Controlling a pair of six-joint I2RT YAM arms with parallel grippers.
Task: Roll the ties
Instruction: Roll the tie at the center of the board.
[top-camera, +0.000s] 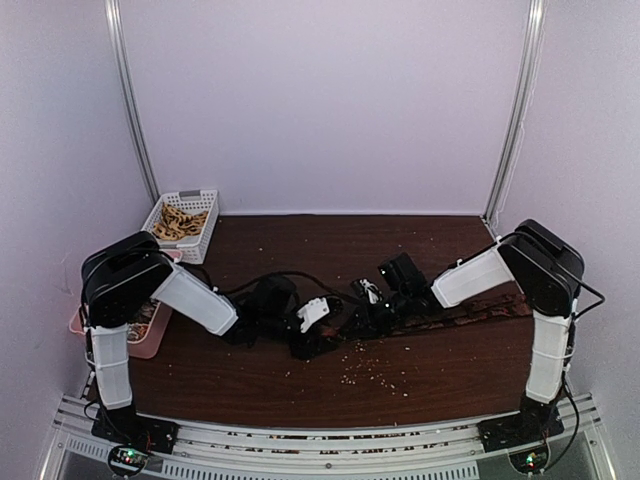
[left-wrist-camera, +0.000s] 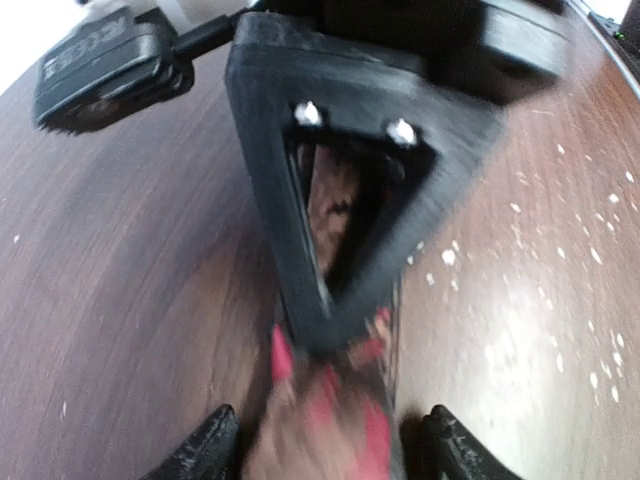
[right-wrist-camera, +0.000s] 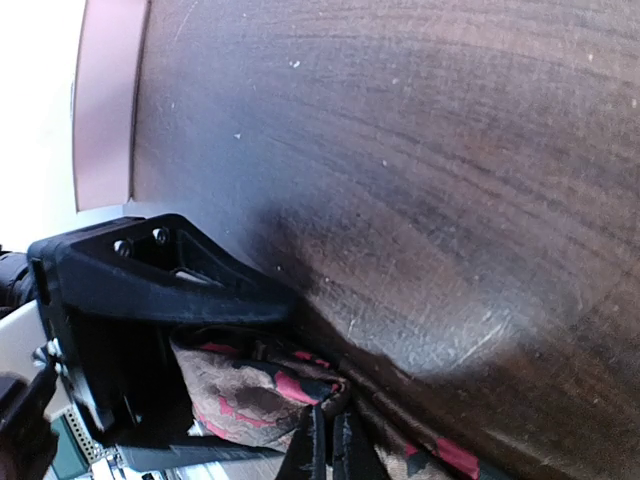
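Observation:
One tie (top-camera: 470, 312), brown and tan with red and black patches, lies in a strip along the dark table towards the right arm. Its near end is bunched between the two grippers at mid-table. My right gripper (right-wrist-camera: 328, 452) is shut on a folded edge of the tie (right-wrist-camera: 240, 390). My left gripper (left-wrist-camera: 330, 450) is open, with its fingers (left-wrist-camera: 215, 445) on either side of the blurred tie (left-wrist-camera: 320, 425). The right gripper's black triangular finger (left-wrist-camera: 350, 200) rests on the fabric just ahead of the left gripper. In the top view the left gripper (top-camera: 315, 338) and the right gripper (top-camera: 372, 315) nearly touch.
A white basket (top-camera: 183, 222) holding tan things stands at the back left. A pink tray (top-camera: 150, 330) lies by the left arm and also shows in the right wrist view (right-wrist-camera: 105, 100). Pale crumbs (top-camera: 370, 372) are scattered on the table in front of the grippers.

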